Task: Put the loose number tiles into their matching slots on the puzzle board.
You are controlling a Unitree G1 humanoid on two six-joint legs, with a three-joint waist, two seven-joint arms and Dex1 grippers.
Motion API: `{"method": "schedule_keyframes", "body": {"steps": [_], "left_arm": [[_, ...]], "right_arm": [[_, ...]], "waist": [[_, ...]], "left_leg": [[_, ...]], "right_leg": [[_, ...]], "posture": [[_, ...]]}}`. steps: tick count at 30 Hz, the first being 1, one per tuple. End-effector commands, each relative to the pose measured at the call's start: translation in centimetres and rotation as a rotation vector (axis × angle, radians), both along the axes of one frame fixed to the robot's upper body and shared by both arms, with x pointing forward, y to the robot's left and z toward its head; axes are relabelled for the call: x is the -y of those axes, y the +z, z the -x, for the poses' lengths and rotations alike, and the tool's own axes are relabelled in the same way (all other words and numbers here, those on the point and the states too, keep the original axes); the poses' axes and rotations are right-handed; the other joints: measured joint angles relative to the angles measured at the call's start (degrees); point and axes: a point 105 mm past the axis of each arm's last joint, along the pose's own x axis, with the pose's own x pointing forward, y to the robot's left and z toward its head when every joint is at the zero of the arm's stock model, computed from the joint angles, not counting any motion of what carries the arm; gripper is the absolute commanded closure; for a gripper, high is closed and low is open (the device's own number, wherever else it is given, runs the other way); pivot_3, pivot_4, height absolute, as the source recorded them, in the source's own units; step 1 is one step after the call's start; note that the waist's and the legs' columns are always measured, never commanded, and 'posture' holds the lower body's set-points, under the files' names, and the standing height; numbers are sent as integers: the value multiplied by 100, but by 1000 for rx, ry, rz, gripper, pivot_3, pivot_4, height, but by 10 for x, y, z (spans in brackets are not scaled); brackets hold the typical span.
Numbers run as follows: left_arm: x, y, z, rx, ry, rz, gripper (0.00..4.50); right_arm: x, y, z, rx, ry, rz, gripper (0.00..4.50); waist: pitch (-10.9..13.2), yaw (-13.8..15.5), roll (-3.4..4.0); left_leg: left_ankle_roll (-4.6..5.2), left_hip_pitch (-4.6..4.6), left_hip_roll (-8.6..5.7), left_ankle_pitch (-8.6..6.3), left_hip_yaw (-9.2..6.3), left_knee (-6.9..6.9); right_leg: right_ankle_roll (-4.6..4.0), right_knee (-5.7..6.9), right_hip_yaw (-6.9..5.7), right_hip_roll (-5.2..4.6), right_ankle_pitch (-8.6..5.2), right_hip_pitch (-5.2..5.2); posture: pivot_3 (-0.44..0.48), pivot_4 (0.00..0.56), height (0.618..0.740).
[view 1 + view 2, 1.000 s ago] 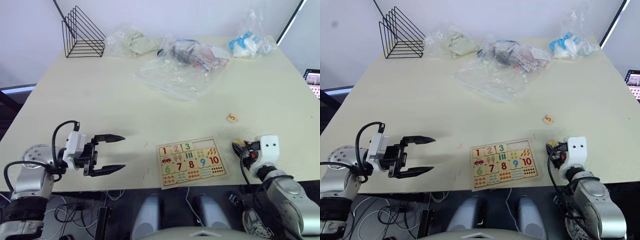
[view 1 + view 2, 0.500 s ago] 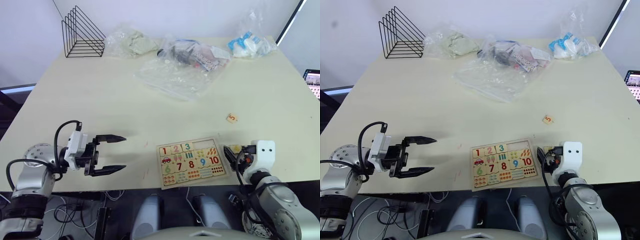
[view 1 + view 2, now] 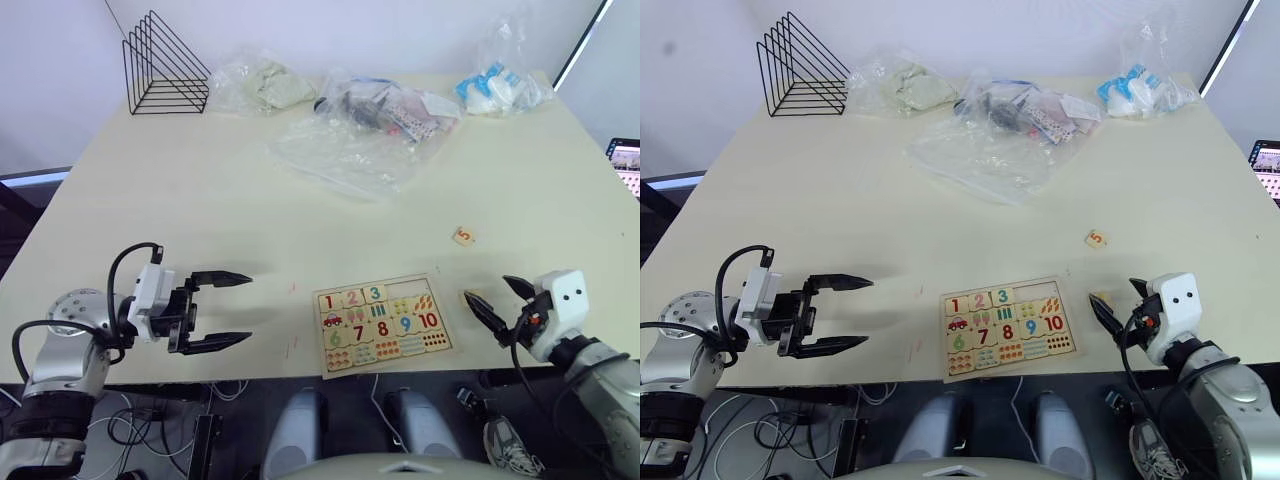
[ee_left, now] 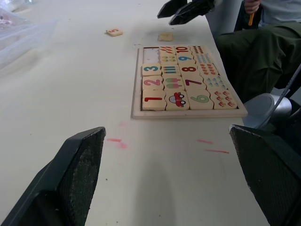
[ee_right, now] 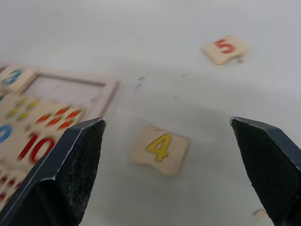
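Tile 4 (image 5: 160,149) lies flat on the table (image 3: 200,200), loose, between the right gripper's (image 3: 497,303) spread fingers and not touching either; in the right wrist frame it sits lower centre, yellow numeral roughly upright, tile slightly skewed to the board's edge. Tile 5 (image 3: 463,236) sits well apart, right of centre in the left eye frame, above the gripper; red numeral a bit tilted. Puzzle board (image 3: 384,323) is lower centre, long axis running left-right with a slight counter-clockwise tilt, right end higher. Tiles 1 (image 4: 153,100), 2 (image 4: 153,84) and 3 (image 4: 152,69) are seated in the top row; the remaining slots (image 3: 413,289) at the right end of that row look bare, though the far one is hard to read from the head view. Right gripper hovers just right of the board's right rim, jaws apart, empty. Left gripper (image 3: 232,310) is at lower left, well clear of the board, jaws wide apart, empty, pointing toward the board. Clear plastic bags (image 3: 350,150) and a black wire rack (image 3: 165,68) sit along the top of the frame.
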Motion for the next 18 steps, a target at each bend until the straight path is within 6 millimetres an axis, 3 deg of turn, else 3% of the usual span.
{"method": "schedule_keyframes", "body": {"steps": [1,11,18], "left_arm": [[3,8,4,35,-44,2,0],[5,8,3,45,-55,-2,0],[8,9,1,53,-63,-3,0]], "right_arm": [[2,10,-1,58,147,33,50],[15,5,-12,5,554,222,50],[21,-2,-35,-29,754,376,50]], "waist": [[0,0,0],[7,9,-5],[11,-1,-2]], "left_leg": [[0,0,0,0,0,0],[0,-1,-1,0,10,1],[0,5,-1,0,14,2]], "right_leg": [[0,-1,0,1,0,0],[6,0,0,3,5,1],[17,0,-2,3,16,4]], "posture": [[0,150,740],[0,150,740],[0,150,740]]}}
